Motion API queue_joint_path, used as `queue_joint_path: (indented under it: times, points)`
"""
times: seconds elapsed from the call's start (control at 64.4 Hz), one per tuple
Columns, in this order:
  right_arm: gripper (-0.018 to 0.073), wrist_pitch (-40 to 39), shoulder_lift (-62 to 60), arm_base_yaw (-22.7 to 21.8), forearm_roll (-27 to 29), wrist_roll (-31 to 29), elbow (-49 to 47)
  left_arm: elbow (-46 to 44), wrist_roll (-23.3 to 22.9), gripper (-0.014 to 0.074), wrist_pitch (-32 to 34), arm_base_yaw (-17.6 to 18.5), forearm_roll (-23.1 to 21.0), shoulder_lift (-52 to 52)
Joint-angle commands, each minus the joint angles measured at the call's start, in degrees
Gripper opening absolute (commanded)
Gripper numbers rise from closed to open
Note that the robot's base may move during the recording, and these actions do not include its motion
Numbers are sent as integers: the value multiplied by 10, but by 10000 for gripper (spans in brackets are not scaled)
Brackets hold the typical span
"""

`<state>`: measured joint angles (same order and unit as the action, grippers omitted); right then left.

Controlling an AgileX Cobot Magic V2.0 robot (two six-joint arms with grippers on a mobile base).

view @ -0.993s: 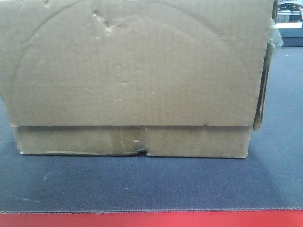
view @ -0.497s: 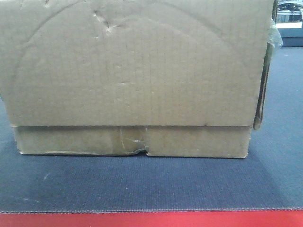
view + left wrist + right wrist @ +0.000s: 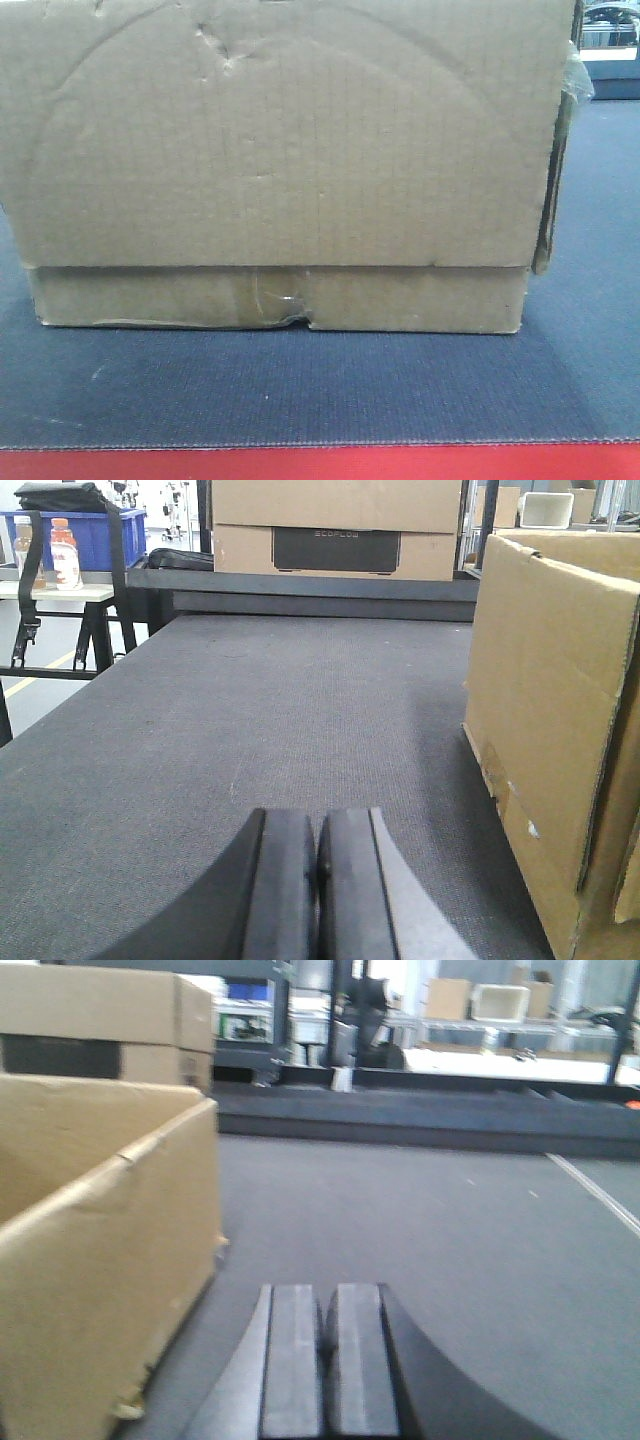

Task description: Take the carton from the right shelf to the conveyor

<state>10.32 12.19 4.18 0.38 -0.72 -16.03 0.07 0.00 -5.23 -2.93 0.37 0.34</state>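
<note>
Large brown corrugated cardboard carton (image 3: 280, 160), taped along its torn lower seam, sitting flat on the dark grey ribbed conveyor belt (image 3: 300, 390). Left gripper (image 3: 318, 880) at the carton's nine o'clock side, pads together, empty. Right gripper (image 3: 327, 1355) at three o'clock, likewise closed. Best withdrawn straight outward, without brushing cardboard. Workshop clutter beyond.

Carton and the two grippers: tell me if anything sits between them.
Nothing visible does. The left gripper, jaws together, has the carton to its right across bare conveyor belt. The right gripper, also shut, has the carton to its left, again with only belt between. The carton already rests on the conveyor.
</note>
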Motion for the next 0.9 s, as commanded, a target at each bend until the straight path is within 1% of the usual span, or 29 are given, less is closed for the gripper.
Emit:
queue_joint_path:
  times: [0.0,0.155,0.248,0.295,0.31,0.341,0.357,0.885]
  points:
    - [-67,-12,-14,-16,16,-16,24,-1,0,15,7,-1,-4,-3]
    - [-67,-64,-57,-29,39,-18,102,-1,0,15,7,-1,-4,-3]
    - [-67,-98,-91,-30,41,-18,155,-1,0,15,7,-1,-4,-3]
    - [-67,-110,-113,-30,44,-18,160,-1,0,15,7,-1,-4,-3]
    - [-67,-110,-120,-30,44,-18,160,-1,0,15,7,-1,-4,-3]
    - [-67,-66,-122,-30,45,-18,160,-1,0,15,7,-1,-4,-3]
    - [-67,-62,-122,-30,45,-18,160,-1,0,15,7,-1,-4,-3]
    - [-67,-54,-122,-30,41,-18,160,-1,0,15,7,-1,-4,-3]
